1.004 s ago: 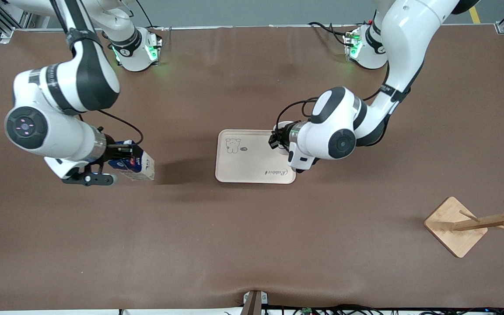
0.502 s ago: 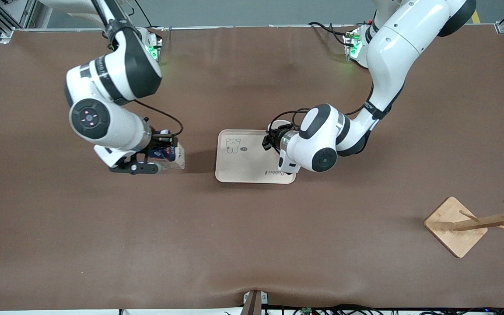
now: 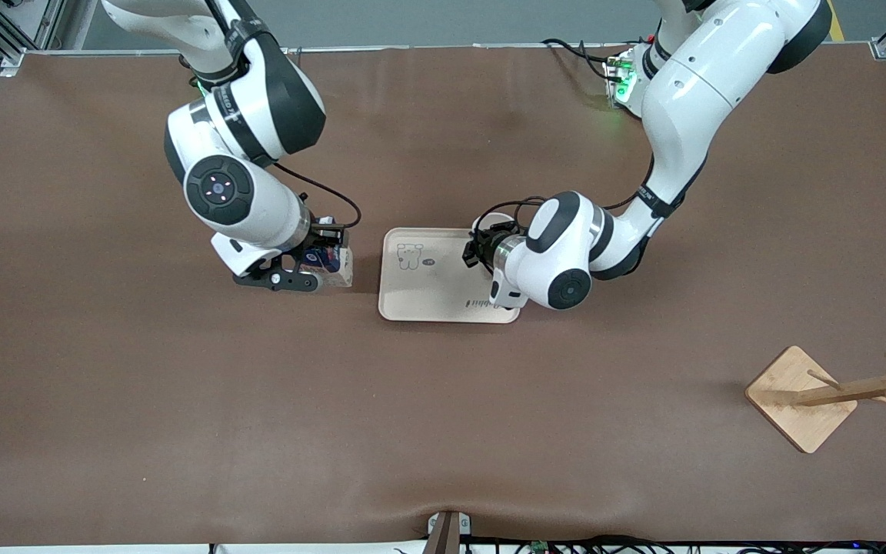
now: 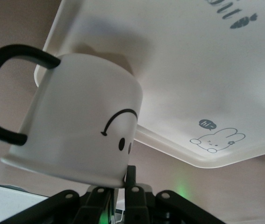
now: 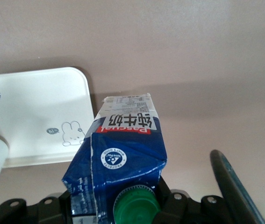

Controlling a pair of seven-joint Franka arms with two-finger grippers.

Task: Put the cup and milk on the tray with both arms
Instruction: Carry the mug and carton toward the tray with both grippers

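Now your right gripper (image 3: 318, 258), pinching the milk carton (image 3: 333, 263), has travelled across the table to just beside the tray (image 3: 428, 296), while your left gripper (image 3: 480, 250) holds the smiley cup (image 3: 489, 225) clamped over the tray's edge, so both placements look imminent.

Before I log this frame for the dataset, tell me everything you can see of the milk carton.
The milk is a small dark blue carton with a green round cap, a red label band and a white lower part, seemingly of coated card. The right gripper holds it tilted over the bare table beside the tray, at the right arm's end.
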